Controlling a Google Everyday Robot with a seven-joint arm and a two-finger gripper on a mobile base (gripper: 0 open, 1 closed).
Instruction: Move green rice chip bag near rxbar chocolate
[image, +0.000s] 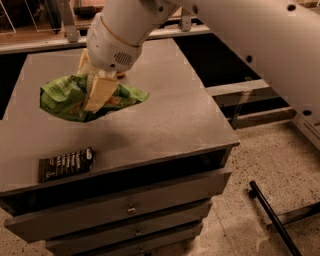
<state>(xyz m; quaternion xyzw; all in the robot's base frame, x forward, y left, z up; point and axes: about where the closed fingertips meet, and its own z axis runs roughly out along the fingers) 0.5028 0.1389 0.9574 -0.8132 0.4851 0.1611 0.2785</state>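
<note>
The green rice chip bag (67, 97), crinkly and bright green, hangs above the grey cabinet top (170, 115), still at my gripper's opening cream fingers (100, 92). My gripper (95, 90) comes down from the white arm at the top and is opening to let go of the bag, over the left middle of the top. The rxbar chocolate (66, 163), a flat dark bar with white lettering, lies at the front left edge of the top, below and slightly left of the bag.
The cabinet has several drawers (130, 207) in front; the top one stands slightly open. A small orange thing (121, 75) peeks out behind the wrist. A black rod (272, 220) lies on the speckled floor at the right. Shelving runs behind the cabinet.
</note>
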